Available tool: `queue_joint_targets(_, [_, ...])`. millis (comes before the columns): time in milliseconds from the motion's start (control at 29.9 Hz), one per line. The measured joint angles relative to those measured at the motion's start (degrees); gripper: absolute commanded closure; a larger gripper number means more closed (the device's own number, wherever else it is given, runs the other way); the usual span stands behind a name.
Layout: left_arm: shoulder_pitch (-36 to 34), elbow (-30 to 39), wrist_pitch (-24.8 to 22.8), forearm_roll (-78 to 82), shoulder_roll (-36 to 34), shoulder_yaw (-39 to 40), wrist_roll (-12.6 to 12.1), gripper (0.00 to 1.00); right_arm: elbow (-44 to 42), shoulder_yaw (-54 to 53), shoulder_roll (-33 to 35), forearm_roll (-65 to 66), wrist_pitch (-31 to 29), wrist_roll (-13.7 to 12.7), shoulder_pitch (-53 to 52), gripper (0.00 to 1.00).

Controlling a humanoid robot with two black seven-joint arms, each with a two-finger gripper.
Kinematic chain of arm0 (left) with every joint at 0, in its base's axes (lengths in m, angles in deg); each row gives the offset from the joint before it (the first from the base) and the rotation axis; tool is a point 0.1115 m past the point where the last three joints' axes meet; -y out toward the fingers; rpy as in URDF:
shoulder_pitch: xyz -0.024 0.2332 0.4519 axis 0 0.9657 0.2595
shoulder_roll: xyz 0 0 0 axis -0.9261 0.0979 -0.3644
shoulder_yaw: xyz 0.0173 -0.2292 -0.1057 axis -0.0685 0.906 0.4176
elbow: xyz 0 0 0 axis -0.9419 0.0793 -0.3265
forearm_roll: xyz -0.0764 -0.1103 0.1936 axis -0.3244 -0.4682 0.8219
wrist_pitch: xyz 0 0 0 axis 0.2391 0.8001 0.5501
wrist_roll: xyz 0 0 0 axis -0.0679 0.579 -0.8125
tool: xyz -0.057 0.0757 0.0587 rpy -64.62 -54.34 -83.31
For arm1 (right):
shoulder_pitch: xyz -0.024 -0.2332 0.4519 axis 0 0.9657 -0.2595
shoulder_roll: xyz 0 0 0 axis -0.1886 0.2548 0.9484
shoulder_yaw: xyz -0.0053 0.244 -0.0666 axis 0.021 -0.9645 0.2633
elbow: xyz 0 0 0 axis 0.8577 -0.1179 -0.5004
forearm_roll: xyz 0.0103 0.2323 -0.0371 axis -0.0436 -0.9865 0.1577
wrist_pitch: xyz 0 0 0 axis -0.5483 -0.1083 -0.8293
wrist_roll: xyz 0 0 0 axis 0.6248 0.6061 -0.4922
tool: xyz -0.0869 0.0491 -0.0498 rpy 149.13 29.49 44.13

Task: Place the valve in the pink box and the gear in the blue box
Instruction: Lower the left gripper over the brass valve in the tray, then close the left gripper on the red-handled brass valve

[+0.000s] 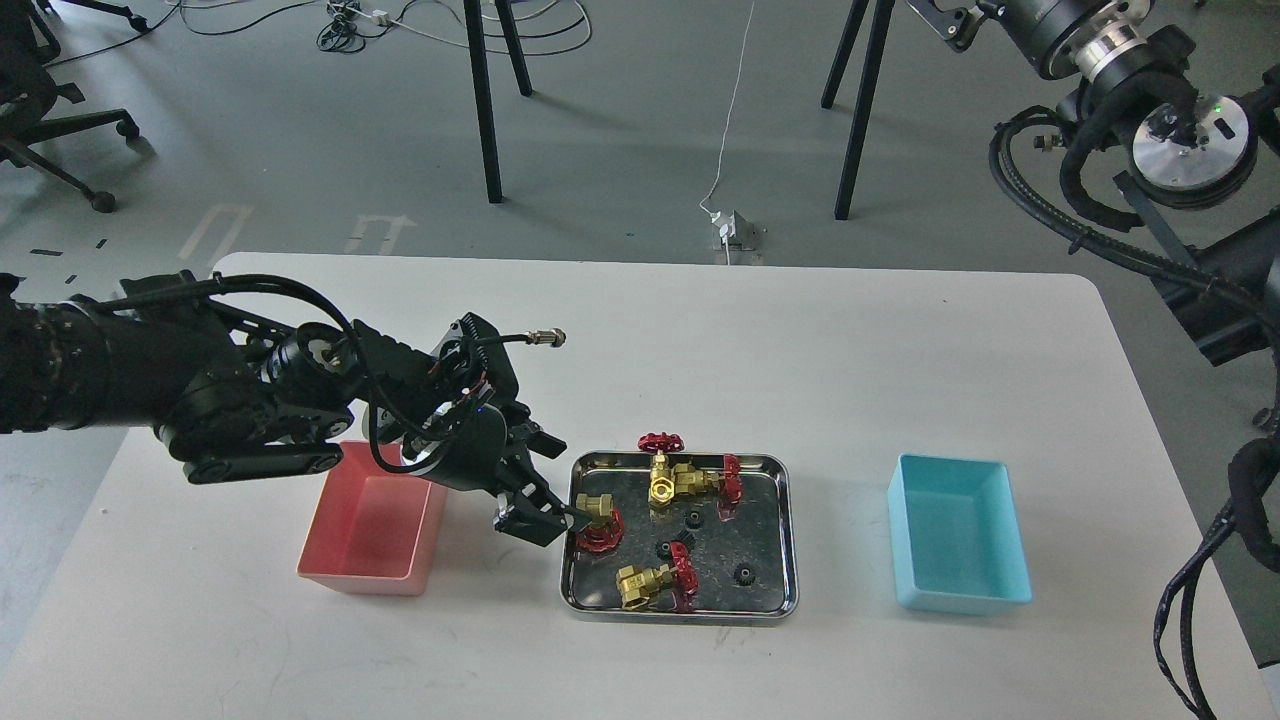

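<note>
Several brass valves with red handwheels lie in a shiny steel tray (789, 530): one at the left (598, 522), two at the back (684, 478), one at the front (655, 583). Tiny black gears (743, 573) lie among them. The pink box (372, 530) stands left of the tray and the blue box (960, 545) to its right; both look empty. My left gripper (566, 484) is open at the tray's left edge, partly over the pink box's right side, its lower fingertip (572, 514) at the left valve's brass end. My right gripper is partly in view at the upper right.
The white table (640, 340) carries only the tray and two boxes. My right arm's joints and cables (1150, 90) hang at the upper right, off the table. Chair and stand legs (485, 100) are on the floor behind.
</note>
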Motion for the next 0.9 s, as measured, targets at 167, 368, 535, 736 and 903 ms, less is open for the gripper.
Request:
queue_joint_targets(167, [2.24,-1.56,0.28,0.01,1.33,0.67,0.0,0.15,-0.01,0.0,0.46,0.0,0.01,0.0,0.11,0.0])
queue_joint_targets(368, [3.75,-4.02,0.36,0.02,2.72,0.7,0.0,0.23,0.03,0.0,0.85,0.0,0.14,0.0,0.29,0.0])
queue_joint_targets(535, [3.79,-4.31,0.37,0.02,3.83,0.7,0.0,0.28,0.0,-0.1,0.94,0.0,0.16,0.07,1.07,0.0])
queue_joint_targets(736, [3.88,-4.32,0.37,0.08,4.07,0.7,0.0,0.42,0.02,-0.28,1.22,-0.08,0.16,0.09,1.95,0.0])
queue_joint_targets(903, [4.08,-4.35,0.37,0.1,4.12,0.63,0.0,0.51,0.05,-0.37,1.3,-0.09,0.16,0.09,2.03,0.0])
